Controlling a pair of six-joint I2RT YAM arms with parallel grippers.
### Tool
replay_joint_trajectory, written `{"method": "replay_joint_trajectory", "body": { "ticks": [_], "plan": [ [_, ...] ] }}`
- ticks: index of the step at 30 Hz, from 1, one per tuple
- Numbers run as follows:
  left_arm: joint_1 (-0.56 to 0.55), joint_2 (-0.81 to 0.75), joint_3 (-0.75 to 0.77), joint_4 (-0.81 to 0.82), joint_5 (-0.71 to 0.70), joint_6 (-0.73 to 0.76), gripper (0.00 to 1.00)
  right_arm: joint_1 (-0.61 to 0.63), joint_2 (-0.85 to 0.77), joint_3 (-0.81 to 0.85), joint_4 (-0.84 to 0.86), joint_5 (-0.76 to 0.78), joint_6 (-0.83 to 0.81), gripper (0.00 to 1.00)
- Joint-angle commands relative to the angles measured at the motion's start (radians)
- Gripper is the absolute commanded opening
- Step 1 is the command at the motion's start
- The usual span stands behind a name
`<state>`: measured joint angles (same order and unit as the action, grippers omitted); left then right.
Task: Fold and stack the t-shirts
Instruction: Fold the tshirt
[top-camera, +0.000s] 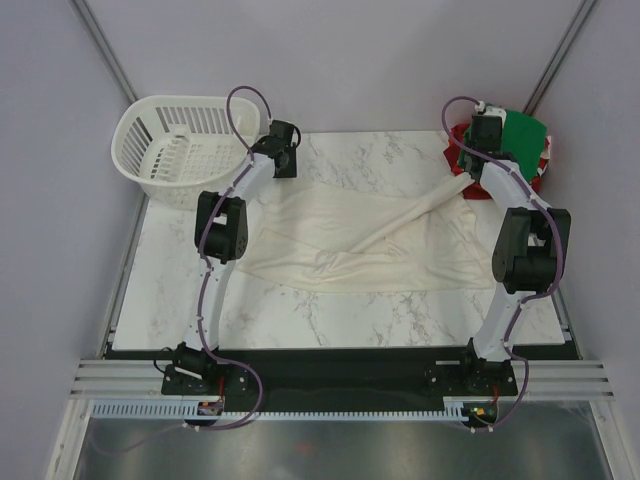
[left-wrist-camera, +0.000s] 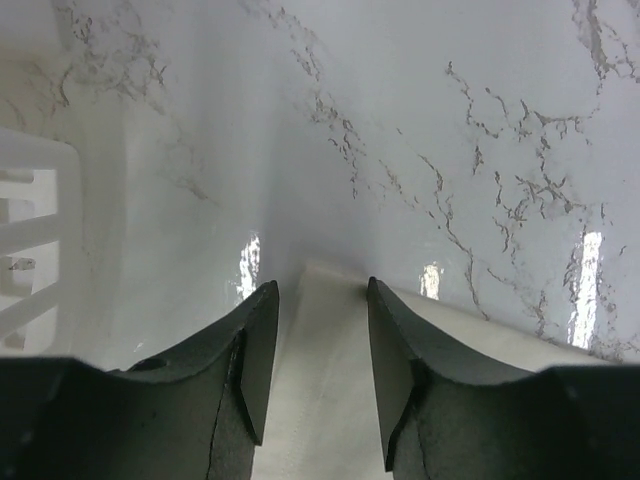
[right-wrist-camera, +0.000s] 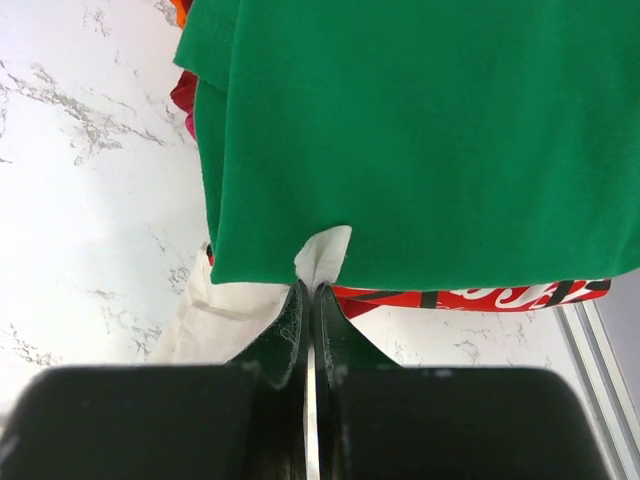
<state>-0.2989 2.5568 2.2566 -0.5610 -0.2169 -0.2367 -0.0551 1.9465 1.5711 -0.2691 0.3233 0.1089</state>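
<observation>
Left wrist view: the left gripper (left-wrist-camera: 320, 287) has its 2 fingers spread, straddling a corner of the cream t-shirt (left-wrist-camera: 330, 390) that lies flat on the marble table (left-wrist-camera: 470, 110). I cannot tell whether the pads touch the cloth. The white basket (left-wrist-camera: 35, 240) sits just to that gripper's left.

In the right wrist view, the right gripper (right-wrist-camera: 308, 292) has its fingers pressed together, pinching a small tip of the same cream cloth. The pinch is right at the edge of the green t-shirt (right-wrist-camera: 420, 130), which lies on top of the red t-shirt (right-wrist-camera: 480, 297) with white lettering.

From above, the cream shirt sprawls rumpled across the middle of the table between the 2 arms. A twisted band of it runs to the far right corner, where the other 2 shirts are piled.

The shirt looks light, limp and not fragile. It should sag wherever it is unsupported and slide easily over the smooth marble. Corners and hem edges seem the best holds, with both layers pinched so that 1 does not peel away. The right pinch sits close enough to the green shirt that pulling could drag that shirt along.
</observation>
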Motion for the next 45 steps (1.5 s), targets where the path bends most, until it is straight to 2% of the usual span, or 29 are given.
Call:
{"method": "replay_joint_trajectory", "body": {
  "ticks": [1, 4, 5, 7, 8, 10, 14, 18, 24, 28, 35, 45],
  "plan": [
    [0.001, 0.0, 0.011, 0.01, 0.013, -0.018, 0.48, -0.003, 0.012, 0.006, 0.025, -0.016, 0.018, 0.0],
    [0.001, -0.009, -0.023, 0.001, 0.039, -0.026, 0.43, -0.003, 0.015, 0.0, 0.027, -0.029, 0.026, 0.0],
    [0.001, -0.012, -0.034, -0.003, 0.051, -0.029, 0.34, -0.003, 0.015, -0.003, 0.025, -0.033, 0.031, 0.0],
    [0.0, -0.013, -0.035, -0.007, 0.053, -0.029, 0.27, -0.003, 0.019, -0.008, 0.025, -0.05, 0.037, 0.0],
    [0.001, -0.012, -0.032, -0.008, 0.054, -0.029, 0.11, -0.003, 0.022, -0.008, 0.025, -0.056, 0.043, 0.0],
    [0.006, -0.01, -0.029, -0.01, 0.056, -0.027, 0.02, -0.003, 0.026, -0.005, 0.027, -0.079, 0.049, 0.0],
    [0.007, -0.038, -0.037, -0.013, 0.03, -0.01, 0.02, -0.003, 0.043, 0.027, 0.034, -0.212, 0.064, 0.0],
    [0.017, -0.145, -0.075, -0.013, -0.033, 0.0, 0.02, 0.006, 0.097, 0.175, 0.008, -0.39, 0.112, 0.0],
    [0.052, -0.308, -0.153, -0.013, -0.076, 0.017, 0.02, 0.047, 0.18, 0.418, -0.074, -0.405, 0.106, 0.0],
    [0.063, -0.378, -0.199, -0.013, -0.093, 0.023, 0.02, 0.077, 0.216, 0.517, -0.134, -0.386, 0.101, 0.0],
    [0.093, -0.489, -0.299, -0.013, -0.114, 0.02, 0.02, 0.078, 0.18, 0.485, -0.154, -0.414, 0.101, 0.0],
    [0.104, -0.606, -0.457, -0.011, -0.122, 0.022, 0.02, 0.083, 0.028, 0.246, -0.157, -0.454, 0.095, 0.0]
  ]
}}
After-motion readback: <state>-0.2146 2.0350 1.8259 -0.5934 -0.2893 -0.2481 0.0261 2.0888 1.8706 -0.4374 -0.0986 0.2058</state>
